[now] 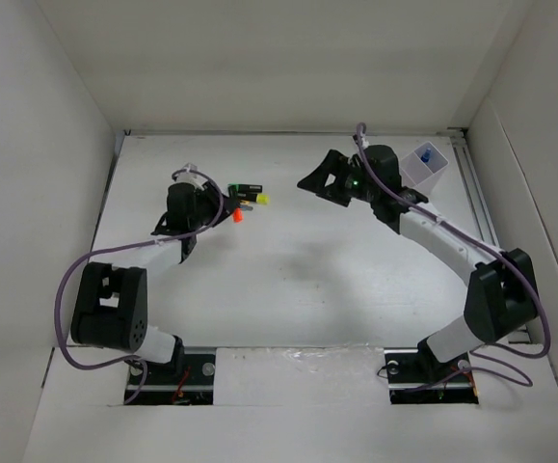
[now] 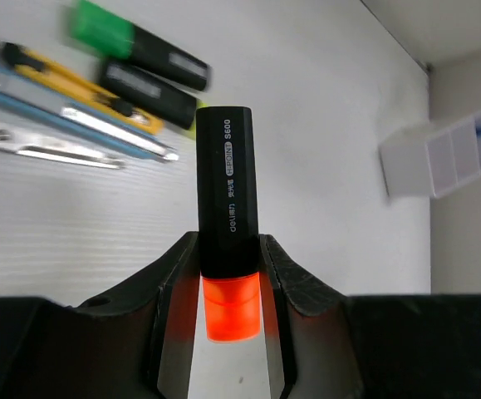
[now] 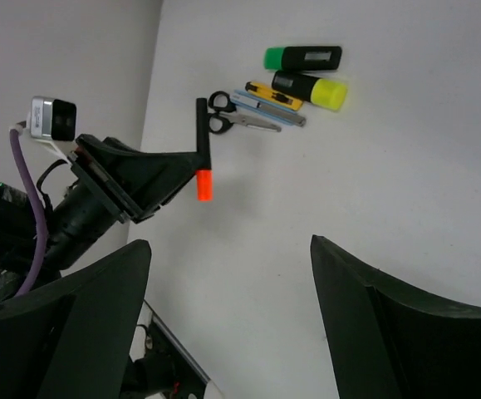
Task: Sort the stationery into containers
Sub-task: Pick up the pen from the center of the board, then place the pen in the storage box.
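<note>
Carrying is the step in hand: the orange highlighter [image 2: 226, 208], off the table near ten o'clock, is pinched at its coloured end by the left gripper [image 2: 230, 278]. Next it must cross to the white box [image 1: 416, 174] at one o'clock, where the right gripper [image 1: 317, 180] hangs near, jaws wide and empty.

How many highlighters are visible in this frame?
3. The orange highlighter is held in the left gripper; the green highlighter and the yellow highlighter lie side by side on the table, next to the scissors. More could be hidden inside the white box.
</note>
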Controlling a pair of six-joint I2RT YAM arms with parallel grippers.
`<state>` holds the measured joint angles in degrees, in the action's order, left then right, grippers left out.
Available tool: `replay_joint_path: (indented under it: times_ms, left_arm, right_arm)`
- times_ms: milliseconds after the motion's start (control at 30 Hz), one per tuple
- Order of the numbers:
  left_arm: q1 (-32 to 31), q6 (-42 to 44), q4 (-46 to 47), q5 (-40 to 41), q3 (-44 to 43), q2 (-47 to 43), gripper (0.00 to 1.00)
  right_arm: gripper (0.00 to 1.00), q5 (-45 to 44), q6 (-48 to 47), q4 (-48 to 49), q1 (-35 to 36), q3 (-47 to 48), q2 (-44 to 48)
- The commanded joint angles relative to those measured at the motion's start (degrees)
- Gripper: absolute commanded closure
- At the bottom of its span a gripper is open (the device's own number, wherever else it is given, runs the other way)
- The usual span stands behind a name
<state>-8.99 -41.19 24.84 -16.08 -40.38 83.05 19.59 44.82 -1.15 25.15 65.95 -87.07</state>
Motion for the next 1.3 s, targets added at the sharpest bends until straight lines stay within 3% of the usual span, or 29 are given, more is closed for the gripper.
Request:
replay_joint_path:
  times_ms: [0, 233, 467, 700, 833, 867, 1033, 1067, 1167, 1267]
  left_arm:
    - [-4.2, 5.1, 12.7, -7.4, -0.2, -2.5, 1.00]
    - [-9.3, 10.6, 16.8, -13.2, 0.9, -1.5, 1.00]
    - [-9.3, 11.1, 20.3, -19.1, 2.6, -1.5, 0.99]
    - [-12.2, 12.4, 20.3, -19.9, 2.1, -0.3, 0.98]
    - [-12.2, 12.4, 20.3, -19.9, 0.8, 0.9, 0.98]
    - [-12.2, 12.4, 20.3, -19.9, 0.8, 0.9, 0.98]
    - [-12.2, 12.4, 20.3, -19.3, 0.8, 0.9, 0.98]
    - [-12.2, 12.4, 20.3, -19.3, 0.8, 0.9, 0.98]
    - [-12.2, 12.4, 20.3, -18.7, 0.3, 0.9, 0.98]
    - [-12.2, 12.4, 20.3, -18.7, 0.3, 1.5, 0.98]
  right_arm:
    - [0.16, 3.5, -0.2, 4.2, 3.3, 3.3, -1.6]
    - [0.15, -1.8, -1.2, 4.2, 7.6, 6.2, -5.6]
    - [0.15, -3.7, -1.8, 3.6, 7.1, 9.7, -9.8]
    - [0.22, -4.3, -1.8, 1.9, 7.1, 14.3, -14.7]
    - [0.40, -3.8, -1.8, 1.4, 6.6, 15.7, -16.5]
    - [0.52, -3.8, -1.8, 1.4, 6.6, 15.7, -16.5]
    - [0.69, -3.2, -1.8, 1.4, 6.6, 15.2, -17.0]
    - [0.69, -3.2, -1.8, 1.4, 6.6, 14.5, -17.0]
    - [0.54, -3.2, -1.2, 1.4, 6.6, 13.3, -16.4]
    - [0.50, -3.2, -1.2, 1.4, 6.6, 13.3, -16.4]
